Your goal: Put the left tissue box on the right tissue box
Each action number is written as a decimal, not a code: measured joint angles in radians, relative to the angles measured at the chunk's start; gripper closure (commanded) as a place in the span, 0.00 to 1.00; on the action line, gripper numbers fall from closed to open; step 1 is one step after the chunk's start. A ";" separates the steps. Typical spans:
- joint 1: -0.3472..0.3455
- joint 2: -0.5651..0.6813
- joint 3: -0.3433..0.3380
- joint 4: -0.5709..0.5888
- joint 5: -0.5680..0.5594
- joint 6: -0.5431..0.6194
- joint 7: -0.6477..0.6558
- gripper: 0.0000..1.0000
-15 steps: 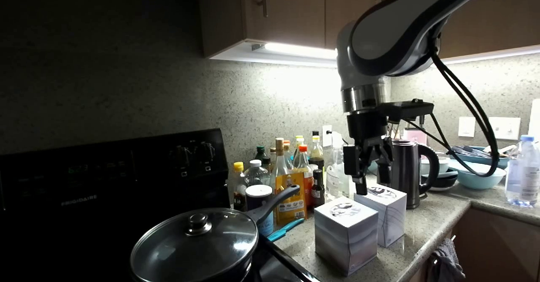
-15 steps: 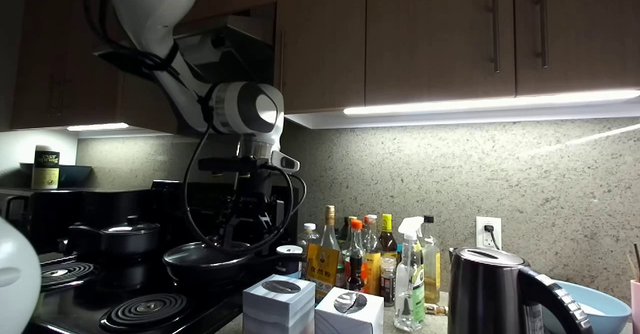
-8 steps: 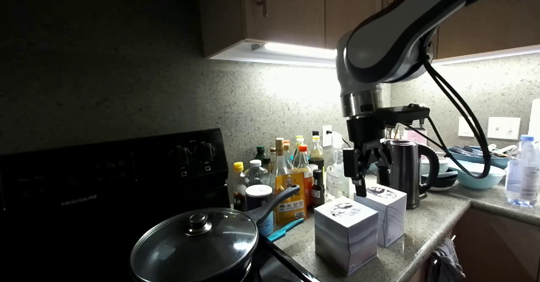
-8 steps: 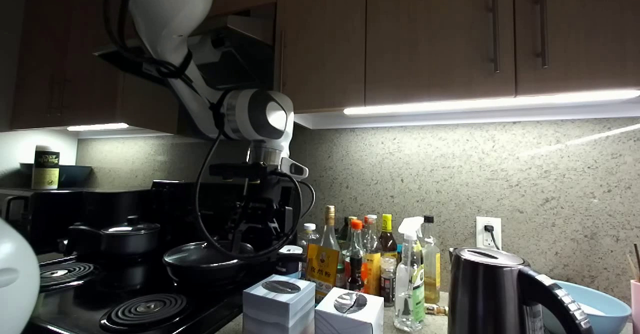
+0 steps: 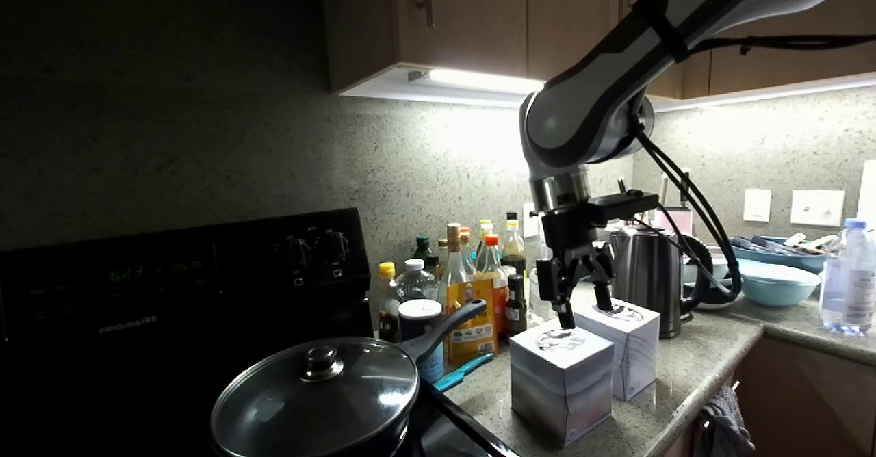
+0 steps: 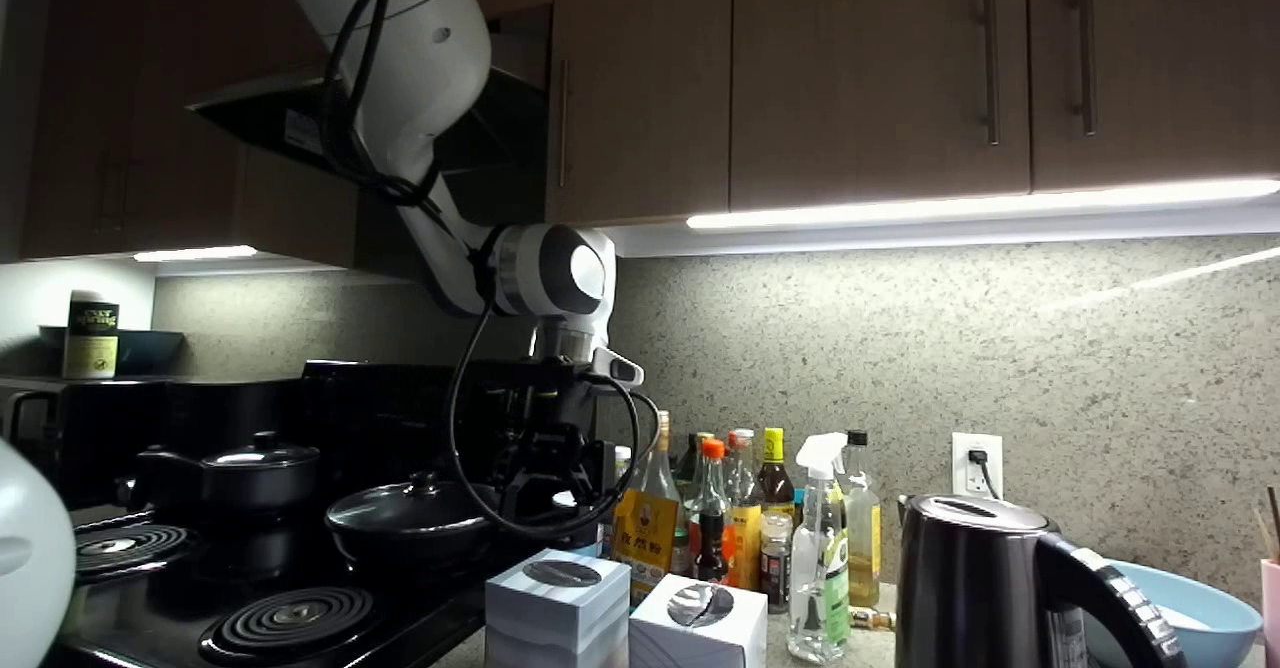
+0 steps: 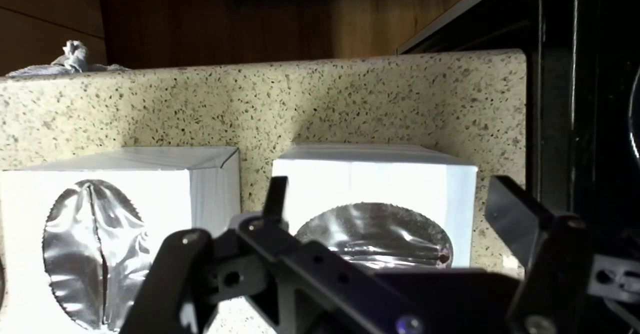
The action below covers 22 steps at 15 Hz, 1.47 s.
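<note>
The left tissue box (image 5: 547, 382) is a whitish-grey cube on the counter beside the stove; it also shows in an exterior view (image 6: 540, 618) and the wrist view (image 7: 375, 184). The right tissue box (image 5: 636, 354), its twin, stands close beside it, away from the stove; it shows in an exterior view (image 6: 690, 648) and the wrist view (image 7: 97, 244). My gripper (image 5: 585, 308) is open and empty, pointing down just above the boxes. In the wrist view my gripper (image 7: 393, 201) has its jaws spread, one to each side of the left box's top. Finger height against the box is hard to tell.
A lidded pan (image 5: 321, 395) sits on the stove beside the boxes. Sauce bottles (image 6: 710, 508) and a spray bottle (image 6: 820, 548) stand behind them. A dark kettle (image 6: 975, 588) stands past the right box. A blue knife (image 5: 465, 373) lies on the counter (image 7: 250, 99).
My arm and gripper have moved lower and toward the left tissue box: left and down in an exterior view, right and down in another. The jaws stay open. Both boxes have not moved.
</note>
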 measured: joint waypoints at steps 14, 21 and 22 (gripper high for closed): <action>-0.027 0.155 -0.037 0.104 0.000 0.000 0.000 0.00; -0.037 0.287 -0.047 0.229 0.000 -0.004 0.000 0.53; -0.037 0.296 -0.047 0.240 0.000 -0.005 0.000 0.58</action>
